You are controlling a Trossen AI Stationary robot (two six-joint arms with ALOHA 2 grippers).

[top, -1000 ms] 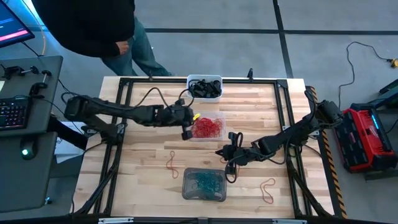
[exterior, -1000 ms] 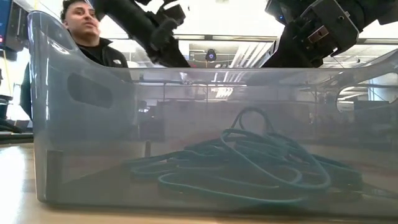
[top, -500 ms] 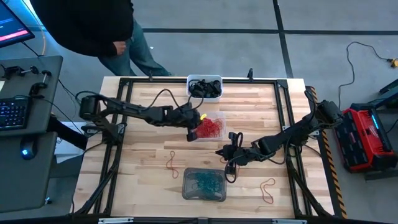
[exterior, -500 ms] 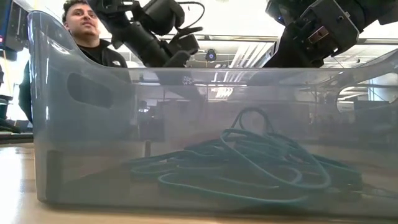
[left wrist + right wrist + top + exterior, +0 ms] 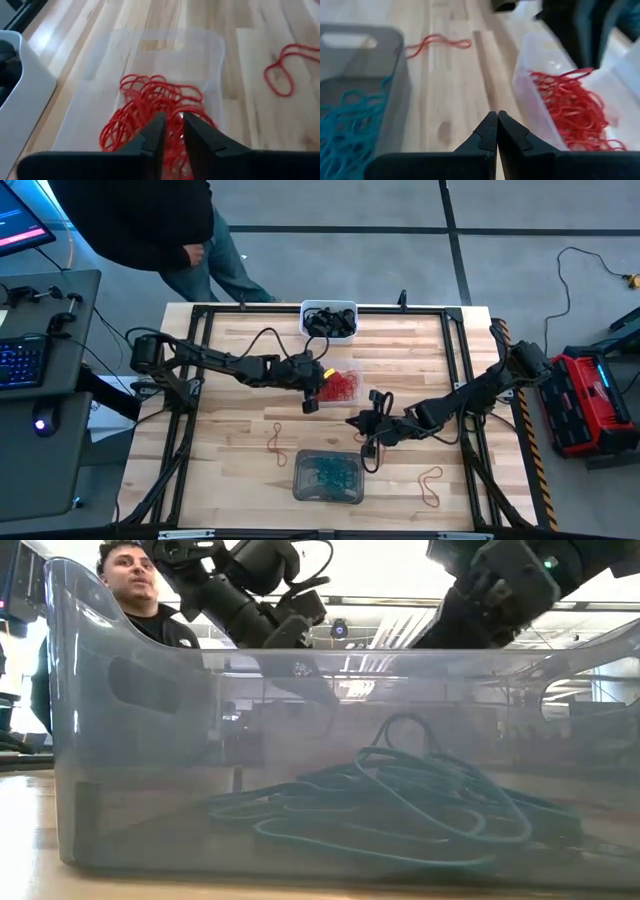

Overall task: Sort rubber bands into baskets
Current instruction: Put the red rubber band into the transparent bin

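A clear basket (image 5: 355, 370) holds a pile of red rubber bands (image 5: 340, 385) at the table's middle. My left gripper (image 5: 311, 404) hovers at this basket's left side, fingers a narrow gap apart over the red pile (image 5: 150, 97); whether it touches the pile I cannot tell. My right gripper (image 5: 352, 423) is shut and empty between the clear basket (image 5: 530, 75) and the grey basket (image 5: 300, 470), which holds teal bands (image 5: 420, 800). A white basket (image 5: 305, 315) with black bands stands at the far edge.
Loose red bands (image 5: 276, 438) lie on the wood left of the grey basket and near the right front (image 5: 432, 483). A person (image 5: 150, 220) stands beyond the table's far left corner. The grey basket's wall (image 5: 130, 740) fills the low view.
My left gripper has gone toward the table's right edge and a little nearer, closing in on the clear basket's left side, and in the low view it has dipped lower.
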